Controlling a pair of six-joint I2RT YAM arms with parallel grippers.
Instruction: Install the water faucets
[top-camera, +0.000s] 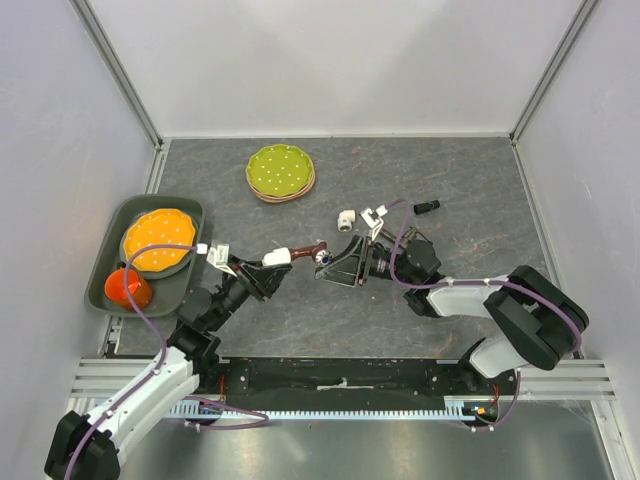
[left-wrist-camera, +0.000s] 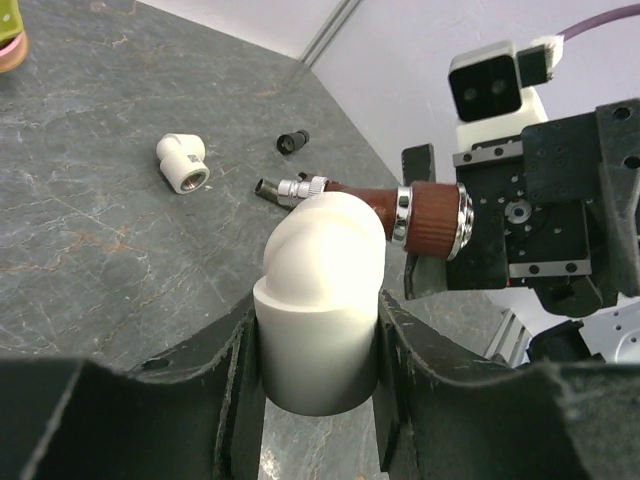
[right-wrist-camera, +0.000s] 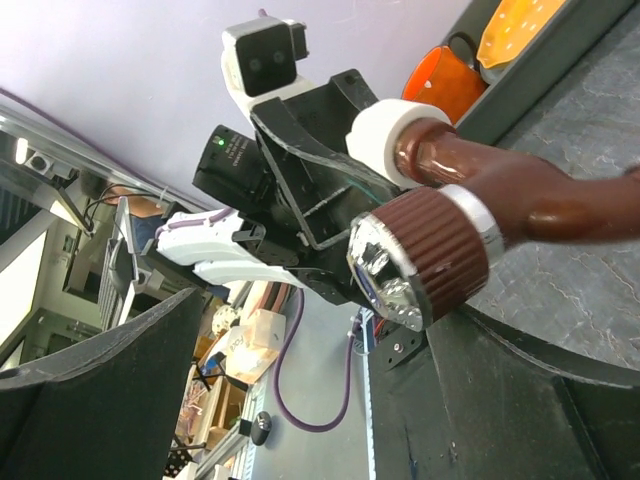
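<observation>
Now, a red-brown tap (top-camera: 303, 252) with silver rings.
Left gripper (top-camera: 262, 268) pinches the white plastic elbow pipe (left-wrist-camera: 320, 300) joined to it; right gripper (top-camera: 330, 262) gapes wide round its ribbed handle (right-wrist-camera: 425, 255).

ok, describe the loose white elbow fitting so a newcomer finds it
Find the green plates at the far middle of the table. Right of them and nearer lies the white elbow fitting, loose. Its twin sits in the left gripper, brown faucet attached.

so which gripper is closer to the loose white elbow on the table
Right. The right gripper sits open just nearer the bases than the loose elbow; the left gripper, holding the other elbow, is farther off to its left.
</observation>
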